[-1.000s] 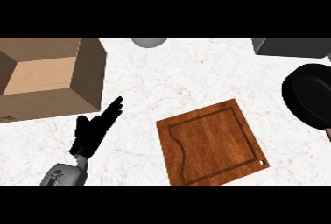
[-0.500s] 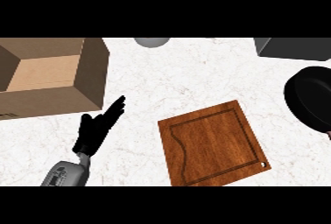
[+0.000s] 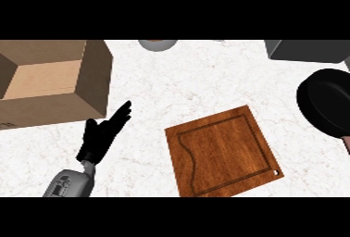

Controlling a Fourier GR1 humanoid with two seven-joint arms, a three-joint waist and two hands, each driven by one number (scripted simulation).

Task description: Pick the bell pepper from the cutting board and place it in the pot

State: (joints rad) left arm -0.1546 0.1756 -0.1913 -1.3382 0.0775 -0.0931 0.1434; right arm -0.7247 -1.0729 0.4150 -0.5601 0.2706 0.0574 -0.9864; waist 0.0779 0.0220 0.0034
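My left hand (image 3: 101, 136) is hovering over the white marbled counter (image 3: 198, 78) at the lower left of the head view, its fingers (image 3: 121, 113) lying straight and close together, pointing up and slightly to the right, the thumb sticking out to the left. It is holding nothing. The grey forearm (image 3: 67, 184) is coming in from the bottom edge beneath it. My right hand is not showing anywhere.

Just above and left of my fingertips, an open cardboard box (image 3: 49, 81) is sitting on the counter, its near right corner close to my hand. To the right of my hand, a wooden cutting board (image 3: 224, 152) is lying flat and turned at an angle, with a groove running around its edge and a small hole at its lower right corner. Its top is bare; I am not seeing the bell pepper in this view. Further right, a black pot (image 3: 329, 107) is being cut off by the picture's edge. Along the far edge a grey round vessel (image 3: 158, 44) and a dark grey block (image 3: 308, 50) are partly showing.
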